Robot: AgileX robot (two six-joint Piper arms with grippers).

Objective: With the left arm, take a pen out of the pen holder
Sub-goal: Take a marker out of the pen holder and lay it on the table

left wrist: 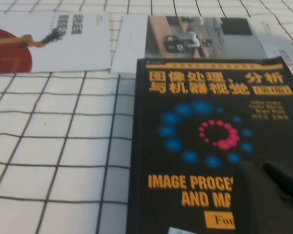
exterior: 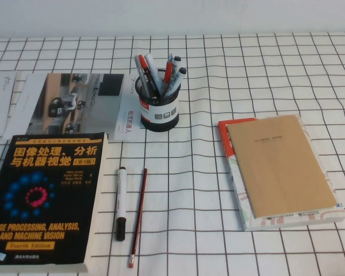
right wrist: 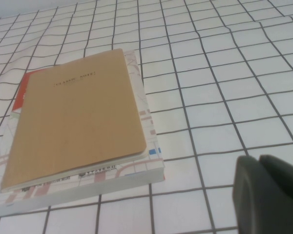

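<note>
- Pen holder (exterior: 159, 109) stands upright on the worktop (exterior: 218, 201), centre-rear, with several pens (exterior: 161, 72) standing in it.
- Left end effector (left wrist: 260, 171) is closed and empty above the black book (left wrist: 210, 136).
- Right end effector (right wrist: 259, 162) is closed and empty beside the tan notebook (right wrist: 78, 112).

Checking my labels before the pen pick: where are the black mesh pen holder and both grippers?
black mesh pen holder (exterior: 159, 122): high view, its lower front wall.
left gripper (left wrist: 262, 171): left wrist view, between fingertips, seen against the black textbook (left wrist: 210, 122).
right gripper (right wrist: 259, 163): right wrist view, between fingertips, seen against the checked tablecloth (right wrist: 224, 73).
</note>
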